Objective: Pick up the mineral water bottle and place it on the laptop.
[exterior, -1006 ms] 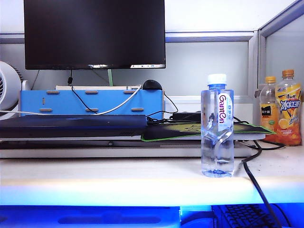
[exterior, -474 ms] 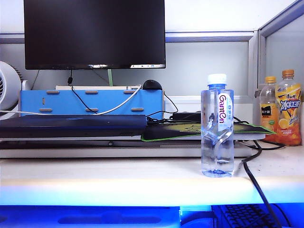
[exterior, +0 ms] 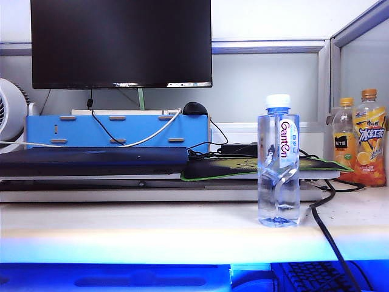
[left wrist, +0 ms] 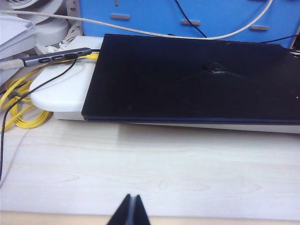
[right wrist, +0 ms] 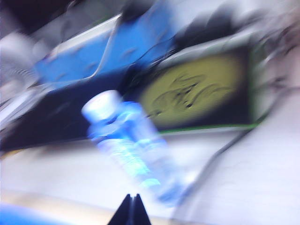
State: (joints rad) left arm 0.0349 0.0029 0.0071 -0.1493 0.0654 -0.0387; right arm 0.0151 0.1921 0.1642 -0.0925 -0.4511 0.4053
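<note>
The mineral water bottle (exterior: 278, 161) stands upright on the pale wooden desk (exterior: 152, 228), right of the middle in the exterior view: a slim clear body with a twisted waist, a white cap, a blue ring at the neck and "Ganten" running down its side. It stands free, touching nothing, with bare desk in front of it and to its left; a black cable (exterior: 328, 234) runs down over the desk's front edge just beside it on the right. The laptop (exterior: 94, 161) lies closed and flat on a raised shelf behind and to the left of the bottle, a wide dark slab whose lid (bare in the left wrist view) has nothing on it. Beside it sits the green-edged mouse pad (exterior: 243, 167), and behind it the blue box stand (exterior: 118, 131) under the monitor (exterior: 121, 42). Two orange-capped juice bottles (exterior: 358, 146) stand at the far right, well apart from the water bottle. The left gripper (left wrist: 131, 211) hangs over open desk in front of the laptop's near edge, fingers pressed together. The right gripper (right wrist: 131, 210), fingers likewise pressed together on nothing, looks toward the bottle in a heavily blurred picture.
</note>
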